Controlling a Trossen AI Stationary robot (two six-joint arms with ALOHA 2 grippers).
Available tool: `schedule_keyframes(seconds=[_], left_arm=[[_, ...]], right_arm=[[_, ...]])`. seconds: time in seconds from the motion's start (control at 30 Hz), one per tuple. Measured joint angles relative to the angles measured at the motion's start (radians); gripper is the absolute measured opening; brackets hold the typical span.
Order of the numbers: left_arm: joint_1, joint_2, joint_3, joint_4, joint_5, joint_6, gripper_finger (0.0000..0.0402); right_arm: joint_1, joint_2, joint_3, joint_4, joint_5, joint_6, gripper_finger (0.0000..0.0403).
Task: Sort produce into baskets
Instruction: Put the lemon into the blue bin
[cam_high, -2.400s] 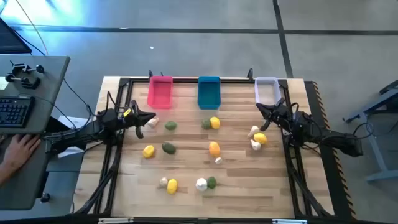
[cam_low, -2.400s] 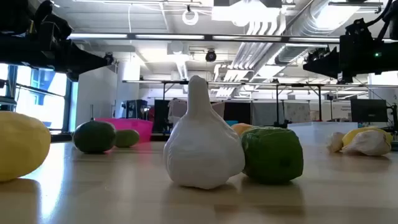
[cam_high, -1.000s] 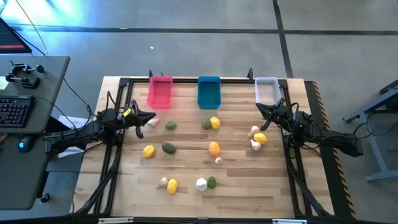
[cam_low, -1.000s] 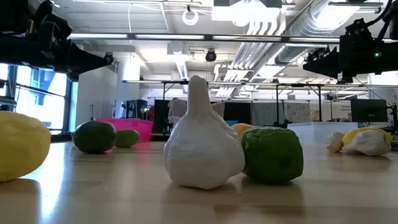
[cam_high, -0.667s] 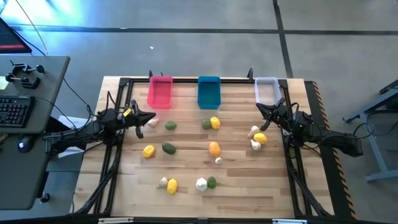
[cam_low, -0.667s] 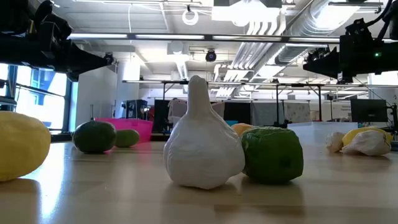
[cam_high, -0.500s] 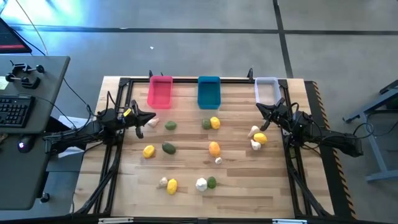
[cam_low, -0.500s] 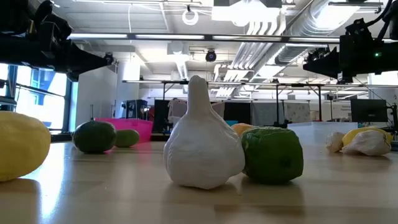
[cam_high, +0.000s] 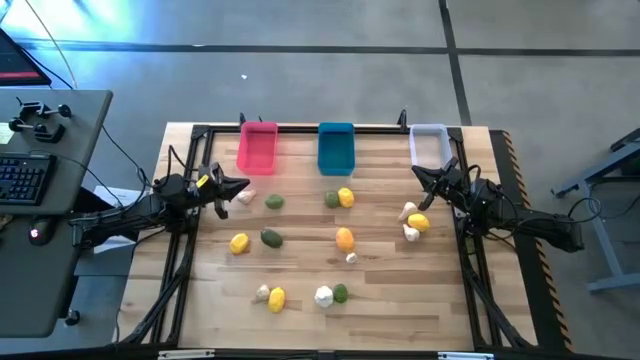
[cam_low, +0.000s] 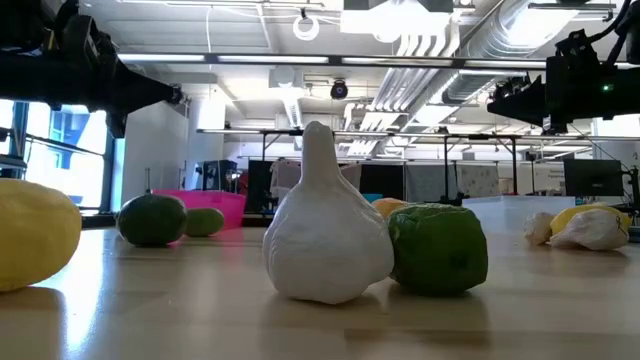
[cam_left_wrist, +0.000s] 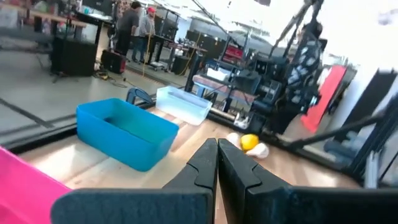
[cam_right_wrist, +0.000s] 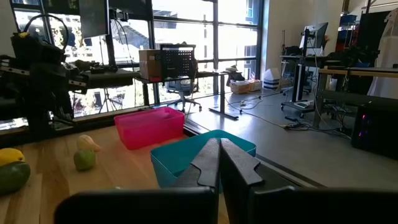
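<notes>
Nothing much has moved: left gripper (cam_high: 243, 183) and right gripper (cam_high: 418, 172) wait with closed, empty jaws near the tabletop's far corners, toy fruits and vegetables (cam_high: 344, 238) lie scattered mid-tabletop, so sorting must start by opening over one.

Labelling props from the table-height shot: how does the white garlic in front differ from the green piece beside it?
The white garlic is pale, bulb-shaped with a tall pointed neck; the green piece is dark green, squat and blocky-round. The garlic stands taller and partly overlaps the green piece, which sits just behind and to its side. Both rest on the wooden table, untouched, with all baskets farther back.
</notes>
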Motion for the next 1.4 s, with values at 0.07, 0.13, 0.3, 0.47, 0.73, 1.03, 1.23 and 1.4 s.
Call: schedule_keyframes(seconds=[0.07,0.13,0.3,0.47,0.73,1.03,1.23,1.4], left_arm=[[0.000,0.000,0.000,-0.001,-0.008,-0.051,0.0000],[0.000,0.000,0.000,-0.001,-0.008,-0.083,0.0000],[0.000,0.000,0.000,0.000,-0.052,-0.082,0.0000],[0.000,0.002,0.000,0.000,-0.026,-0.082,0.0000],[-0.001,0.125,0.068,-0.031,0.087,-0.102,0.0000],[-0.001,0.425,0.224,-0.029,0.159,-0.037,0.0000],[-0.001,0.672,0.314,-0.011,0.117,-0.006,0.0000],[-0.001,0.875,0.370,0.079,0.104,-0.074,0.0000]], right_arm=[[0.000,0.000,0.000,0.000,0.000,0.000,0.0000],[0.000,0.000,0.000,0.000,0.000,0.000,0.0000],[0.000,0.000,0.000,0.000,0.000,0.000,0.0000],[0.000,0.000,0.000,0.000,0.000,0.000,0.0000],[0.000,0.000,0.000,0.000,0.000,0.000,0.0000],[0.000,0.000,0.000,0.000,0.000,0.000,0.0000],[0.000,0.000,0.000,0.000,0.000,0.000,0.0000],[0.000,0.000,0.000,0.000,0.000,0.000,0.0000]])
